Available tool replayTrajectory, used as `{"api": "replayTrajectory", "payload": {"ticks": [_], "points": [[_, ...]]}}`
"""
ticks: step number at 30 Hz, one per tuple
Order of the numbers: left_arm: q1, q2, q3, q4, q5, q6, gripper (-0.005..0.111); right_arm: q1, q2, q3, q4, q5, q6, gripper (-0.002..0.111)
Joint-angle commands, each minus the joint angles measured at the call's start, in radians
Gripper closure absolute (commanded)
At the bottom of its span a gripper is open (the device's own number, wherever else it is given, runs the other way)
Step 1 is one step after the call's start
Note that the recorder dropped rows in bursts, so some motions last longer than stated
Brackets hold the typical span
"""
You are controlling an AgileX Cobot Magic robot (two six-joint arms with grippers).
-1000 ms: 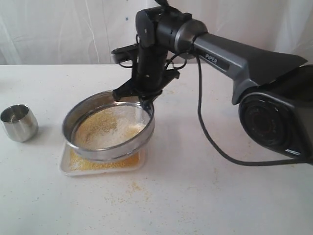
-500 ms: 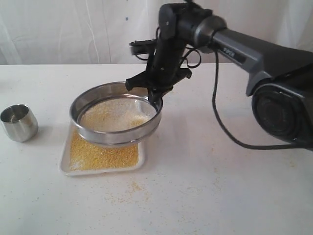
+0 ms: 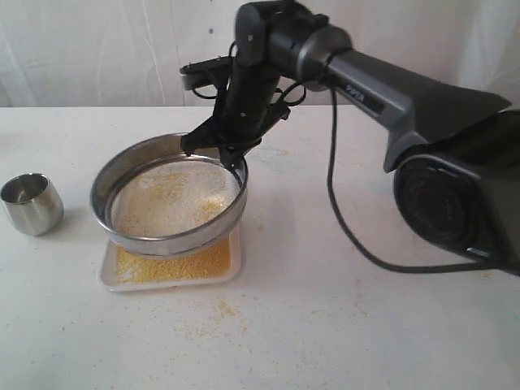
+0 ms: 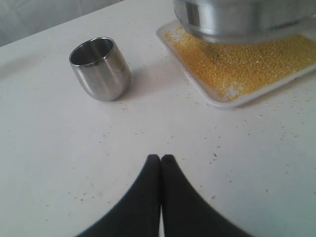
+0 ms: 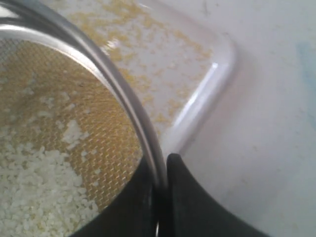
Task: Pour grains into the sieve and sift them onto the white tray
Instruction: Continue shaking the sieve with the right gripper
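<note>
Black and clenched, the right claw (image 5: 160,180) is seen gripping the steel rim of the sieve (image 5: 118,94), with one finger inside the rim and the other outside. In the exterior view the same claw (image 3: 233,160) is fastened to the far right edge of the sieve (image 3: 162,242), and the arm is brought down onto it from above.

The sieve is held up over the white tray (image 3: 171,285), slightly tilted and set a little to the left of it, so that the tray's near strip is left uncovered. Pale, coarser grains (image 3: 171,199) are spread over the mesh, and up close they are shown as off-white lumps (image 5: 34,182) on the fine weave. Fine golden meal is laid across the tray floor below, and a gap can be made out between the sieve's wall (image 4: 232,17) and that yellow layer (image 4: 247,59). One rounded corner of the tray (image 5: 197,103) is caught just beside the claw.

Further out, the left claw (image 4: 161,158) is held low over the surface (image 3: 325,325), its fingers pressed together with nothing between them. A small steel cup (image 3: 31,203) is stood upright well to the left of the tray (image 4: 224,102), and its open mouth (image 4: 100,69) is shown bare. Loose specks are scattered on the surface in front of the tray.
</note>
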Motion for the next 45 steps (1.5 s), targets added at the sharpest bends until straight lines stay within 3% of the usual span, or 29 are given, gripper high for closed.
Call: {"api": "replayTrajectory", "payload": {"ticks": [1,5,8,11,13,16,18,20,22,25,28,29,31,34,36,39,41,43,45], "points": [[-0.005,-0.005,0.004,0.0,0.002,0.001,0.107,-0.049,0.009,-0.009,0.029,0.027,0.072,0.108],[-0.005,-0.005,0.004,0.0,0.002,0.001,0.107,-0.026,-0.001,0.034,0.334,0.027,-0.057,0.108],[-0.005,-0.005,0.004,0.0,0.002,0.001,0.107,0.012,-0.012,0.015,0.235,0.027,-0.107,0.108],[-0.005,-0.005,0.004,0.0,0.002,0.001,0.107,0.009,-0.014,-0.002,0.054,-0.013,0.012,0.108],[-0.005,-0.005,0.004,0.0,0.002,0.001,0.107,-0.022,-0.012,-0.002,0.036,0.027,0.087,0.108],[-0.005,-0.005,0.004,0.0,0.002,0.001,0.107,-0.061,-0.03,0.036,0.166,0.027,0.072,0.108],[-0.005,-0.005,0.004,0.0,0.002,0.001,0.107,-0.055,-0.043,0.049,0.36,0.027,-0.031,0.108],[-0.005,-0.005,0.004,0.0,0.002,0.001,0.107,-0.022,-0.045,0.049,0.438,0.027,-0.083,0.108],[-0.005,-0.005,0.004,0.0,0.002,0.001,0.107,0.021,-0.045,0.049,0.394,0.027,-0.112,0.108],[-0.005,-0.005,0.004,0.0,0.002,0.001,0.107,0.054,-0.045,0.049,0.118,0.027,-0.127,0.108],[-0.005,-0.005,0.004,0.0,0.002,0.001,0.107,-0.008,-0.045,0.047,-0.26,0.007,0.209,0.108],[-0.005,-0.005,0.004,0.0,0.002,0.001,0.107,-0.041,-0.045,0.043,-0.215,0.014,0.237,0.108],[-0.005,-0.005,0.004,0.0,0.002,0.001,0.107,-0.094,-0.045,0.04,0.054,0.027,0.145,0.108],[-0.005,-0.005,0.004,0.0,0.002,0.001,0.107,-0.082,-0.032,0.04,0.368,0.027,-0.064,0.108],[-0.005,-0.005,0.004,0.0,0.002,0.001,0.107,-0.043,-0.032,0.04,0.261,0.027,-0.13,0.108],[-0.005,-0.005,0.004,0.0,0.002,0.001,0.107,-0.04,-0.025,0.04,-0.106,0.027,0.086,0.108],[-0.005,-0.005,0.004,0.0,0.002,0.001,0.107,-0.073,-0.018,0.04,0.007,0.027,0.146,0.108],[-0.005,-0.005,0.004,0.0,0.002,0.001,0.107,-0.068,-0.003,0.04,0.341,0.027,-0.04,0.108],[-0.005,-0.005,0.004,0.0,0.002,0.001,0.107,-0.029,0.001,0.04,0.372,0.027,-0.159,0.108]]}}
